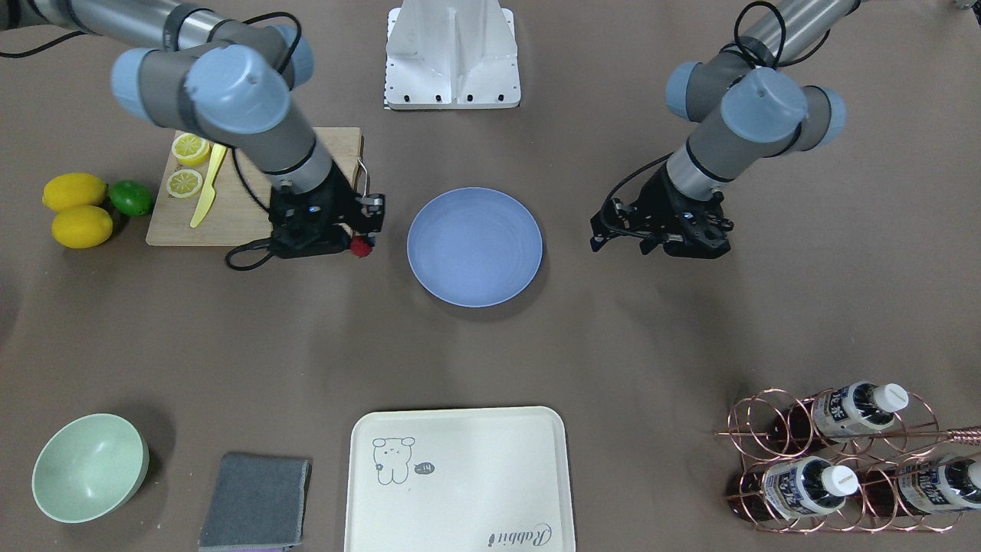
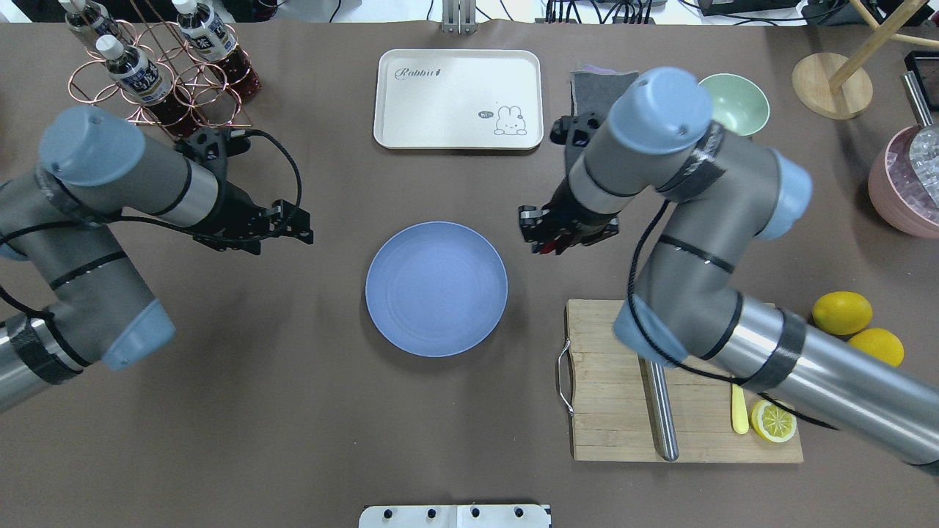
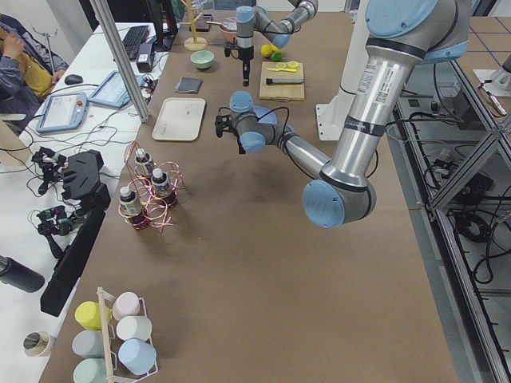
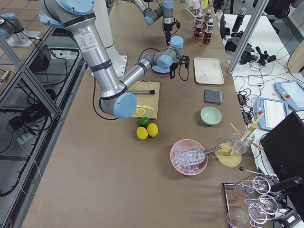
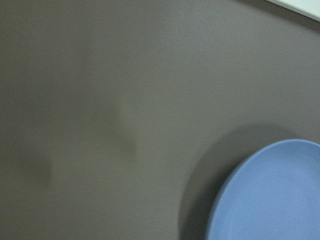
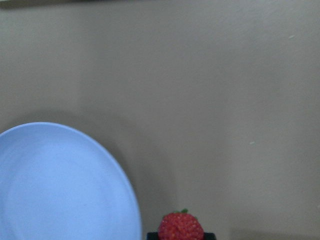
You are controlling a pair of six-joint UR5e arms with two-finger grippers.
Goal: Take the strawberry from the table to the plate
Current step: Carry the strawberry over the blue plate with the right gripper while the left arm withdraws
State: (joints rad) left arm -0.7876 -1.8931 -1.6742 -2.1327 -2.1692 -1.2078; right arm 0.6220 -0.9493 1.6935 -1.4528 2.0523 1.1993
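Strawberry (image 6: 180, 226) pinched in right gripper (image 1: 361, 243), just beside plate (image 1: 474, 248) rim, not yet over it. Light, soft, easily bruised: a gentle hold across its widest part seems best. Left gripper (image 2: 297, 226): it is parted.

A robotics lab, no question: two robot arms (image 3: 375, 104) stood at a long brown-covered table (image 3: 239, 263), an aluminium post (image 3: 120, 60) rose beside it, and on the white side desk (image 3: 88, 88) lay a teach pendant (image 3: 57, 112), a keyboard (image 3: 134, 38) and loose cables, with a person (image 3: 20, 56) seated at the far left.
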